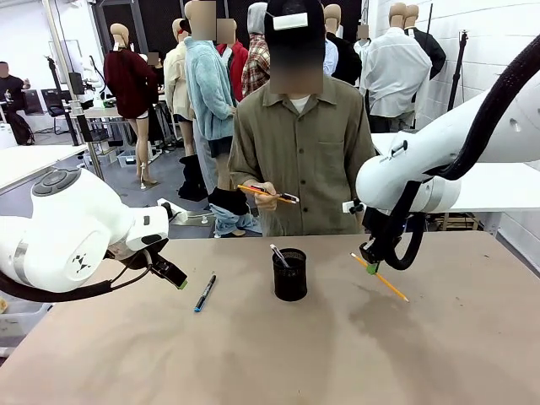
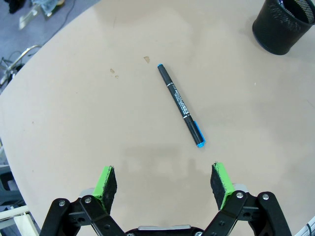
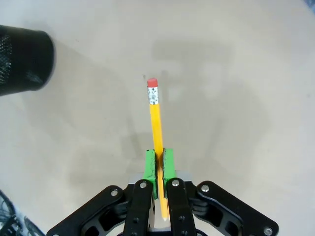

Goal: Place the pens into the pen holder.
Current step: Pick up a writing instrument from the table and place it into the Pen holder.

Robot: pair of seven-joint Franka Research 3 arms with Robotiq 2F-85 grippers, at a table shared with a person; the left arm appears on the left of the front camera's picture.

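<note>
A tan table (image 1: 337, 354) carries a black mesh holder (image 1: 289, 275) near its middle; a blue-tipped pen (image 1: 204, 293) lies flat left of it.

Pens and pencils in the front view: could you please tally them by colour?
Yellow pencils: 2, in the right pincer and the person's hand
Dark pen with blue tips: 1, lying flat
Pale pen: 1, in the pen holder
Total: 4

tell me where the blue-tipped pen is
Front view: the blue-tipped pen lies on the table left of the pen holder, near the open left gripper.
</note>
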